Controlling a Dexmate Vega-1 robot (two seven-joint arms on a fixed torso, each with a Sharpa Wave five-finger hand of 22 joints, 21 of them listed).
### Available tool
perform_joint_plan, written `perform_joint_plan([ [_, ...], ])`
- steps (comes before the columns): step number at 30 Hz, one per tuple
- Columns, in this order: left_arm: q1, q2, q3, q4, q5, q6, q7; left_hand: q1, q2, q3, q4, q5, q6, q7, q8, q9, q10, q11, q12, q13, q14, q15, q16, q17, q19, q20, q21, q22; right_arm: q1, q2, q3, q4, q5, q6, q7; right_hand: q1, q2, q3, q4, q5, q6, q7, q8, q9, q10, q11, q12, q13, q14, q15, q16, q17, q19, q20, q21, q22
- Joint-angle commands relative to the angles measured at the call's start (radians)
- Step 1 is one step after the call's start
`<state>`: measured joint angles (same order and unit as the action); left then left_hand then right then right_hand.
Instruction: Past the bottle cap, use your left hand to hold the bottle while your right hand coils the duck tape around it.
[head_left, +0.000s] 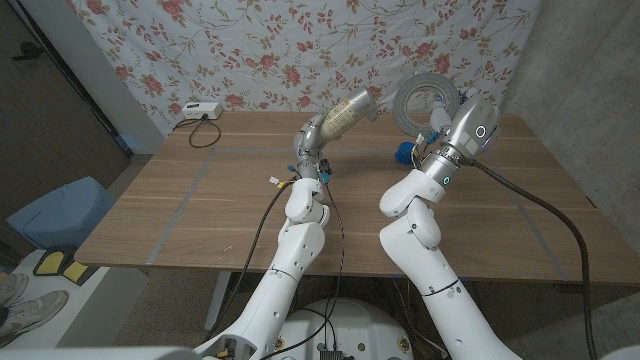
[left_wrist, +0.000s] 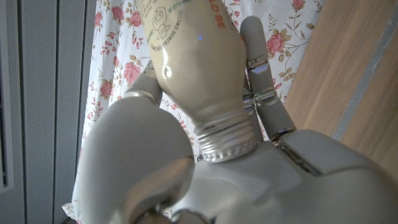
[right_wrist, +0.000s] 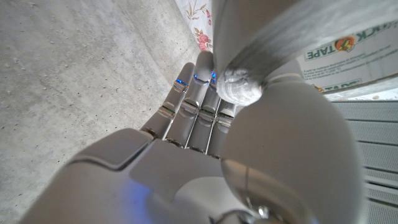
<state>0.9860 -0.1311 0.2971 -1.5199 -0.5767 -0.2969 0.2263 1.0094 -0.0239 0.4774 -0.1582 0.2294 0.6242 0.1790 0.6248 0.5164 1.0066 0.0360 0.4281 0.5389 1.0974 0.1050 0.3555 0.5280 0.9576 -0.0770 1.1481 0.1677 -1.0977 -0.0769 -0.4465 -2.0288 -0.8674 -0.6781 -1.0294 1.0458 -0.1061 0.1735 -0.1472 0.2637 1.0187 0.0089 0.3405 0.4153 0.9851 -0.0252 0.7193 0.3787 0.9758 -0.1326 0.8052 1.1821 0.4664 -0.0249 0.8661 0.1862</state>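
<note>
Left fingers (left_wrist: 261, 81) are wrapped round the bottle (left_wrist: 196, 62), gripping it just above its threaded neck; the left hand (head_left: 312, 140) has it lifted off the desk (head_left: 200, 200), tilted, its body slanting toward the roll; up close the bottle is cream-beige and glossy with a ribbed, silvery screw neck, and there's brown printing on it, a round emblem and letters at the edge that look like "LO BE", only partly readable; in the head view it reads as a pale, olive-tan cylinder (head_left: 345, 115) above the middle of the desk's far side.

Right fingers (right_wrist: 193, 106) lie straight and close together, and the thumb side presses on the duck tape (right_wrist: 267, 56); the right hand (head_left: 440, 130) holds the roll up in the air, just right of the bottle's raised end, not threaded over it; the roll is silver-grey with a crinkled edge, and the white inner core carries printed "TAPE" beside a small round logo, with "CK" above it; from above it shows as a grey ring (head_left: 427, 100) facing the camera.

Behind them hangs a rose-patterned cloth (head_left: 250, 40); a white box (head_left: 197, 111) with a cable sits at the desk's far left corner.
</note>
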Motion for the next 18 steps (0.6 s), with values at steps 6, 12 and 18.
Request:
perform_joint_plan([
  [6,0.001,-0.047,-0.043,0.028,-0.273,-0.037,-0.158,0.134,0.153,0.117,0.044,0.015,-0.017,0.006,0.041,0.051,0.08,-0.092,0.006,0.29,0.299,-0.326,0.01,-0.002,-0.003,-0.082,-0.014,0.002,0.003,-0.111,-0.01,0.069,0.059,0.183,-0.037,0.232,0.216,0.015,-0.005,-0.026,0.059,-0.015,0.004,-0.001,0.114,-0.054,-0.005,0.199,0.037,-0.09,-0.024,-0.009,0.001,0.001,0.009,-0.002],
  [12,-0.008,-0.05,-0.051,0.035,-0.293,-0.024,-0.176,0.128,0.154,0.122,0.044,0.019,-0.021,0.008,0.054,0.068,0.08,-0.092,0.006,0.291,0.298,-0.326,0.01,-0.005,0.001,-0.083,-0.018,0.003,0.014,-0.151,-0.017,0.098,0.068,0.236,-0.046,0.23,0.211,0.019,-0.008,-0.037,0.062,-0.02,0.004,-0.004,0.117,-0.055,-0.005,0.2,0.045,-0.09,-0.023,0.0,0.001,-0.003,0.01,-0.003],
  [18,-0.026,-0.036,-0.062,0.045,-0.345,0.041,-0.223,0.122,0.154,0.127,0.043,0.023,-0.027,0.008,0.069,0.086,0.078,-0.092,0.007,0.296,0.297,-0.326,0.013,-0.003,0.007,-0.085,-0.023,0.003,0.017,-0.165,-0.018,0.098,0.087,0.225,0.004,0.226,0.216,0.026,-0.005,-0.046,0.053,-0.027,0.0,-0.005,0.106,-0.063,-0.009,0.206,0.046,-0.091,-0.028,0.006,0.004,-0.009,0.013,-0.002],
])
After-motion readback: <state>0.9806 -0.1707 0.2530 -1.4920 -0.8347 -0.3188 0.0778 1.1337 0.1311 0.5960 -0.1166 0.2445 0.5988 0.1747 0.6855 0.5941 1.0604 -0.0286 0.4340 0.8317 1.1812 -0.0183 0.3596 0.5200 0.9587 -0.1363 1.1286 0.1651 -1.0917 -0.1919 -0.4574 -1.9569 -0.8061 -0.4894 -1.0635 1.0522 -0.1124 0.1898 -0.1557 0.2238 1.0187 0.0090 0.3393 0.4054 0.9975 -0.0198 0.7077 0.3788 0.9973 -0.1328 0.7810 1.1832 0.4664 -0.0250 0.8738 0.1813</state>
